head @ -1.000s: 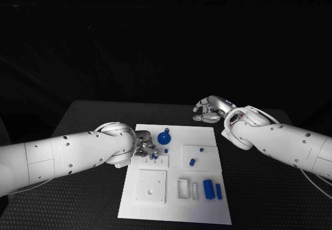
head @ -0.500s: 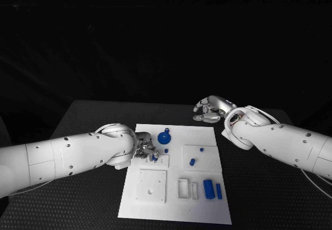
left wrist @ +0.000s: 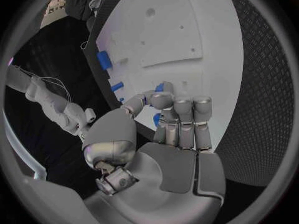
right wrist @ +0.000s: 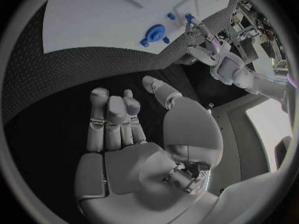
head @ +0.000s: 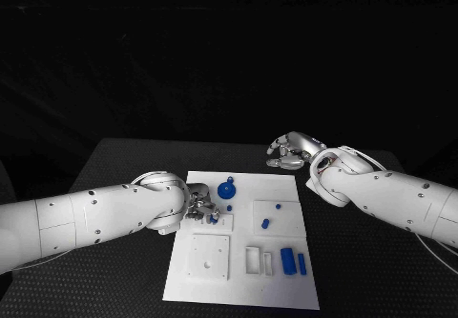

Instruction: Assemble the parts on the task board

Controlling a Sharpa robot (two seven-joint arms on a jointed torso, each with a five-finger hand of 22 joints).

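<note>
Left hand [head: 202,205] is holding still, fingers curled and pinching a small blue peg [left wrist: 160,88] at the board's [head: 215,286] 10 o'clock corner block, so insertion looks under way, not finished. Right hand [head: 289,151] is idling unchanged off the board at 1 o'clock, fingers half-curled, holding nothing. No writing or labels are showing.

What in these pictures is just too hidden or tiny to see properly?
- Head view: the left robot hand covers the small blue part at its fingertips on the task board; the grip is unclear.
- Left wrist view: curled fingers hide most of that part.
- Head view: the board's holes are too small to read.
</note>
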